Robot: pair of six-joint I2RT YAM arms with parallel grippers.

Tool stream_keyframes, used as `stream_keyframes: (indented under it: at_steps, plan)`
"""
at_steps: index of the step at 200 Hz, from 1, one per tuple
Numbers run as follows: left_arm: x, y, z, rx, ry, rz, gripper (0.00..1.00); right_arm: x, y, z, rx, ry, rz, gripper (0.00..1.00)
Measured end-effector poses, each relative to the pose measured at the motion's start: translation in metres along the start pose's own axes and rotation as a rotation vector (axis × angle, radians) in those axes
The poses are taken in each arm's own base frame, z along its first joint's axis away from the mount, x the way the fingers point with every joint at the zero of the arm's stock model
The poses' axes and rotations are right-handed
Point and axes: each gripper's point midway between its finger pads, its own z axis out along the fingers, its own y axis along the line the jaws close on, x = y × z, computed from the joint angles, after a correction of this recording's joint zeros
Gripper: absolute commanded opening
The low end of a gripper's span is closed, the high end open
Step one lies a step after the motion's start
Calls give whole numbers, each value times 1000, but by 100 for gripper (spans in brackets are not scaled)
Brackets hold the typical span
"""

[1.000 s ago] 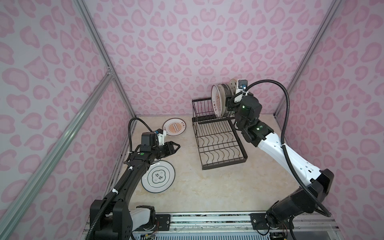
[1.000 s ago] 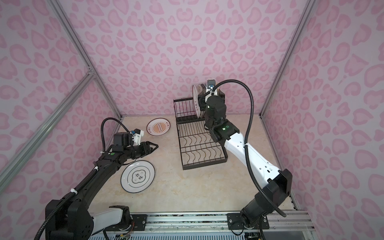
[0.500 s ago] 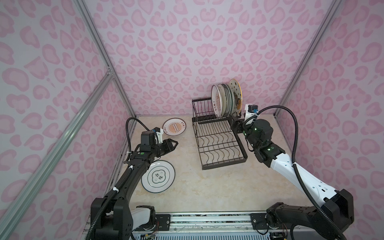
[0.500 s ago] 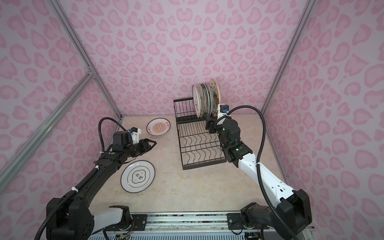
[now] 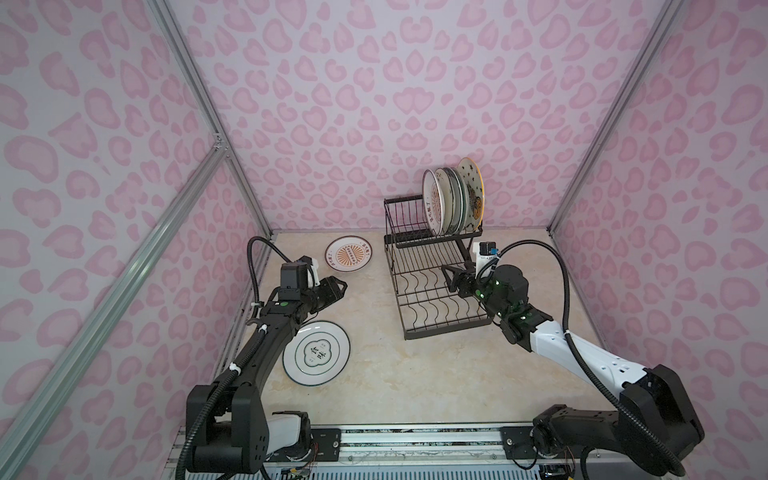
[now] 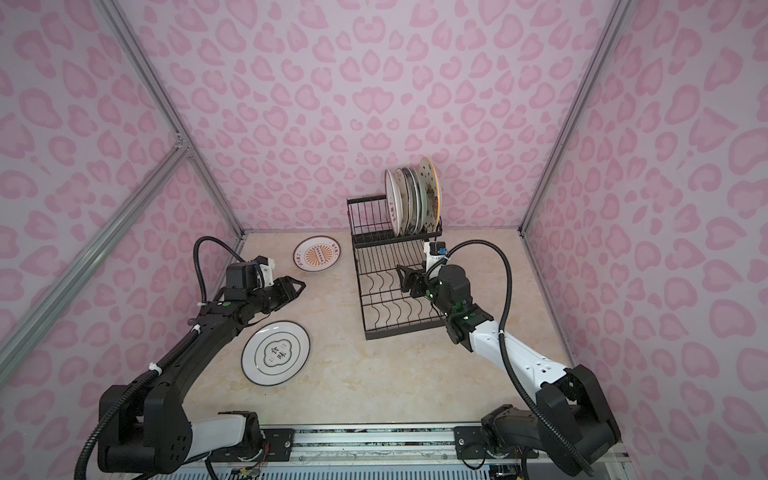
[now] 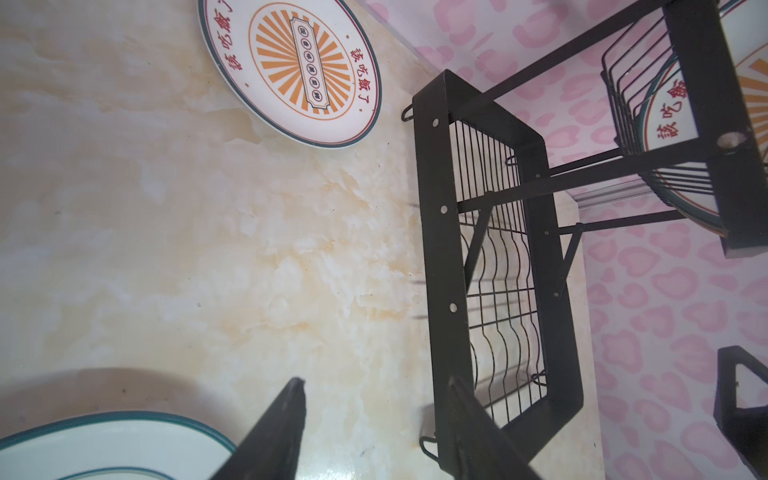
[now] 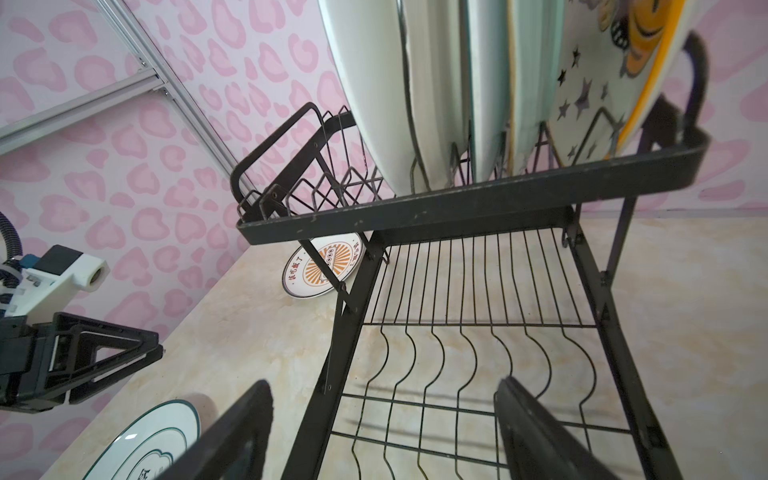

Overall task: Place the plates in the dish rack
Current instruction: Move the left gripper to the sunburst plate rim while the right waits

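The black wire dish rack (image 5: 446, 327) (image 6: 403, 329) stands at the back right. Several plates (image 5: 453, 199) (image 6: 411, 195) stand upright in its raised basket, the star-and-cat plate (image 8: 602, 75) outermost. An orange-sunburst plate (image 5: 348, 259) (image 7: 291, 70) lies flat at the back left. A green-ringed emblem plate (image 5: 316, 352) (image 6: 276, 352) lies flat nearer the front. My left gripper (image 5: 343, 286) (image 7: 376, 386) hovers open and empty between these two plates. Over the rack's lower tray, my right gripper (image 5: 446, 272) (image 8: 384, 390) stands wide open, holding nothing.
Pink patterned walls with aluminium posts close in the marble table on three sides. The rack's lower tray (image 8: 478, 332) holds no plates. The left part of the raised basket (image 5: 405, 220) has free slots.
My right arm left the star-and-cat plate standing in the raised basket, drew back and sank to the lower tray, its jaws widening. The left gripper shifted slightly.
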Motion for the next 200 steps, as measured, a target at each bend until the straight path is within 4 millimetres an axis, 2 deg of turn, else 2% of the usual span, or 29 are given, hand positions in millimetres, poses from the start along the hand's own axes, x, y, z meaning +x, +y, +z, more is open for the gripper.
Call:
stream_keyframes:
  at_steps: [51,114,161,200]
  plan:
    - [-4,16,0,-41,-30,-25,57,25,2,9,-58,40,79,83]
    - [-26,53,-12,-139,-107,-87,57,36,9,10,-111,75,106,83]
    - [-15,82,-7,-200,-85,-139,57,43,8,11,-112,99,99,83]
    - [-3,108,8,-232,-51,-215,57,53,7,15,-116,128,104,83]
